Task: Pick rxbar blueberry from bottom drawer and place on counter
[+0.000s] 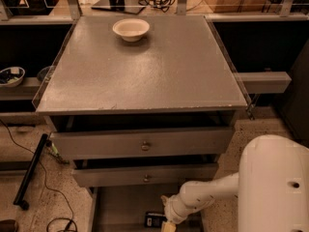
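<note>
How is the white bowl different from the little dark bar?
The bowl is pale and round; the rxbar blueberry is dark, flat and rectangular. The bowl sits up on the counter; the bar lies low in the bottom drawer. The gripper is down beside the bar, far from the bowl. Both are small next to the counter.

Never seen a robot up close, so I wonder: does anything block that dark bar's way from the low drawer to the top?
Nothing visible blocks it. The gripper is in the bottom drawer beside the rxbar blueberry. On the counter, a bowl sits far back.
</note>
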`<state>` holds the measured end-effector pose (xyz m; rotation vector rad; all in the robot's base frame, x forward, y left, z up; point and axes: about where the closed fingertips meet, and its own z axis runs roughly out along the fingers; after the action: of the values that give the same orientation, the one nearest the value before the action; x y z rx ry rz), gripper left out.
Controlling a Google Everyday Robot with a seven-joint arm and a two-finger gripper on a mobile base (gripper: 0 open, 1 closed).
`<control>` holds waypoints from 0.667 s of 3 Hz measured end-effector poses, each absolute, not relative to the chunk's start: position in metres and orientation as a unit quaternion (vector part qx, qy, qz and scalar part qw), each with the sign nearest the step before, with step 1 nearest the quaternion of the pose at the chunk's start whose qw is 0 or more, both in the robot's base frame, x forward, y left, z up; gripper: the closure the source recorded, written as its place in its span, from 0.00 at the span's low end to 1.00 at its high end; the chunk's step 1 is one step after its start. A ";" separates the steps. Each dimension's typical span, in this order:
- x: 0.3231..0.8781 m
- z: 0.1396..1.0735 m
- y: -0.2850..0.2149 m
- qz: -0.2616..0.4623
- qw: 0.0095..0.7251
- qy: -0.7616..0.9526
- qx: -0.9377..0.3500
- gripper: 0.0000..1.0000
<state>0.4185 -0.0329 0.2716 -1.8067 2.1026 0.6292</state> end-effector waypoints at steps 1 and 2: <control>0.440 0.238 -0.041 0.218 0.146 0.750 -0.607 0.00; 0.440 0.238 -0.041 0.218 0.146 0.750 -0.607 0.00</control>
<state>0.4400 -0.0414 0.2382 -1.7489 2.1593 0.6283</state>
